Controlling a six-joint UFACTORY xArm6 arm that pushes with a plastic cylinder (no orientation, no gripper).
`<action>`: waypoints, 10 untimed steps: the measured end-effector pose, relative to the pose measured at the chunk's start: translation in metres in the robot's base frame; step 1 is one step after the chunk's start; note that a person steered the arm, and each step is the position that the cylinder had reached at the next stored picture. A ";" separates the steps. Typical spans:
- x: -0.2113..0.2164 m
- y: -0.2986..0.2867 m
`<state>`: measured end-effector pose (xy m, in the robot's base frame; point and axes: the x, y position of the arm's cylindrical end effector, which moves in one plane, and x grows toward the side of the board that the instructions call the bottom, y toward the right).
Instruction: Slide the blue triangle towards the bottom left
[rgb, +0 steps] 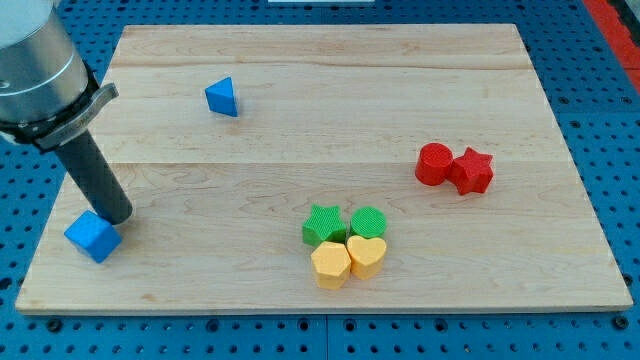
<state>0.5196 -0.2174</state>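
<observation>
The blue triangle (222, 97) lies on the wooden board (320, 60) in the upper left part of the view. My tip (116, 216) is at the view's lower left, far below and left of the triangle. It stands right against the upper right side of a blue cube (92, 236) near the board's left edge.
A red cylinder (434, 164) touches a red star (472, 170) at the right. Near the bottom centre a green star (323, 226), a green cylinder (368, 222), a yellow hexagon (330, 264) and a yellow heart (366, 255) sit clustered together.
</observation>
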 end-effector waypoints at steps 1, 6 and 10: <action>0.007 0.000; -0.166 0.176; -0.202 0.083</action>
<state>0.3173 -0.1345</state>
